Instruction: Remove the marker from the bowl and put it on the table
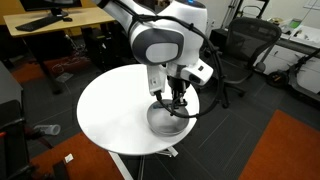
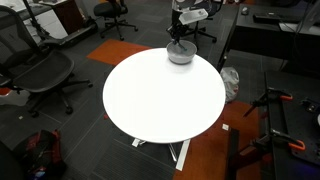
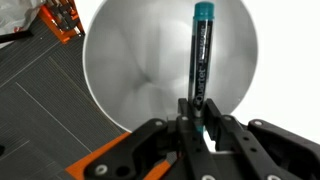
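We list: bowl [image 3: 140,60], plain matt grey; marker [image 3: 202,55], glossy teal plastic; table [image 2: 160,100], smooth matt white.

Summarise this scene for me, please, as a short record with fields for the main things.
marker: teal with a dark end, held roughly level over the bowl, not yet on the table
bowl: matt grey, near the table's edge
table: round, white
gripper: just above the bowl, fingers closed against both sides of the marker's dark end
surroundings: office chair beside the table
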